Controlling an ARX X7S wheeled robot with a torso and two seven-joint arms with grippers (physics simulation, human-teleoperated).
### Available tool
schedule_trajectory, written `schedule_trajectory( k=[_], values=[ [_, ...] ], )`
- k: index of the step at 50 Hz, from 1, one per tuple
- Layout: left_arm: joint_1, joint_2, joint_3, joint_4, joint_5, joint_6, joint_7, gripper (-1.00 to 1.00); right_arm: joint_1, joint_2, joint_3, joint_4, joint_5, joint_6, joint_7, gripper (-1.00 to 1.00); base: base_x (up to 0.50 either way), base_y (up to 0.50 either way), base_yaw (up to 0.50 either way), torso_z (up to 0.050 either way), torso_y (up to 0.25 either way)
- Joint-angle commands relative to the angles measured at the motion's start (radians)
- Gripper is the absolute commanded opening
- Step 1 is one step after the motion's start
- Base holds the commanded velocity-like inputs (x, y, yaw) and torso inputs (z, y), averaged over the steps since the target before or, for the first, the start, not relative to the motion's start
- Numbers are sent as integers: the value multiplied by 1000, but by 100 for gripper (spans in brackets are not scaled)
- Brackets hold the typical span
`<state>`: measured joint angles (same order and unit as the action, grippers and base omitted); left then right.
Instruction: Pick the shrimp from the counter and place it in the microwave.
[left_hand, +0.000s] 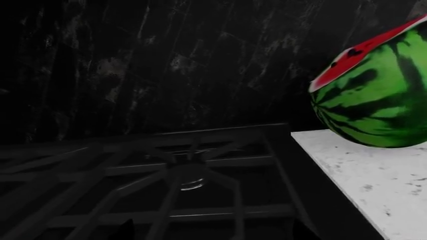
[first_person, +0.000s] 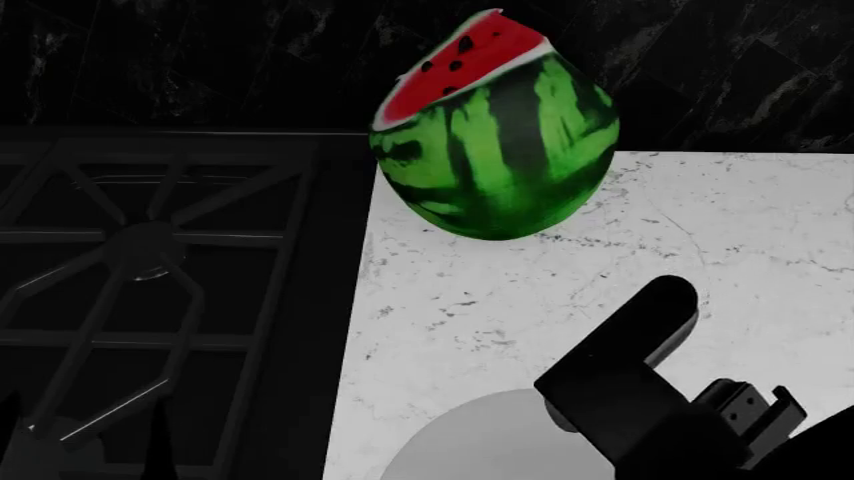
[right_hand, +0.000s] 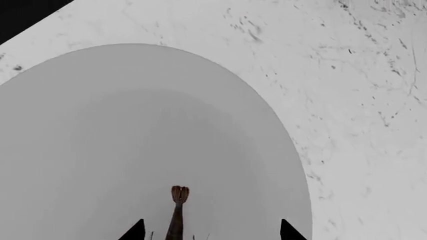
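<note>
The shrimp (right_hand: 177, 210), a thin brown body with a fanned tail, lies on the round grey plate (right_hand: 100, 130) in the right wrist view. My right gripper (right_hand: 212, 232) hangs open just above the plate, its two dark fingertips (right_hand: 137, 231) either side of the shrimp and not touching it. In the head view my right arm (first_person: 638, 392) covers that spot, so the shrimp is hidden there. The plate (first_person: 461, 445) rests on the white speckled counter (first_person: 721, 250). My left gripper (left_hand: 213, 232) is open and empty over the black stove grates (left_hand: 180, 175). The microwave is out of view.
A large cut watermelon (first_person: 497, 135) stands at the counter's back left corner, also in the left wrist view as the watermelon (left_hand: 377, 95). The black gas stove (first_person: 147, 260) borders the counter on the left. A dark marbled wall (first_person: 200, 60) runs behind both.
</note>
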<state>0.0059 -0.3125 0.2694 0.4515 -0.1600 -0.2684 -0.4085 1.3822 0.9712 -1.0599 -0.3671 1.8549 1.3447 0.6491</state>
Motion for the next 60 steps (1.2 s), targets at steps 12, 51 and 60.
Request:
schedule_trajectory(
  k=[12,51,60],
  values=[
    [19,7,-31,-28,-32,8,26,100,-204,-26,-104,6,-82,-33,-103,100,-1,0,1,0,0],
    [5,-2,-20,-37,-41,10,17,100,202,62,5,-92,288,-47,155,-100,0,1,2,0,0],
    [6,-6,-19,-45,-42,18,17,100,156,130,89,-163,240,-181,140,-100,2,0,-2,0,0]
  ],
)
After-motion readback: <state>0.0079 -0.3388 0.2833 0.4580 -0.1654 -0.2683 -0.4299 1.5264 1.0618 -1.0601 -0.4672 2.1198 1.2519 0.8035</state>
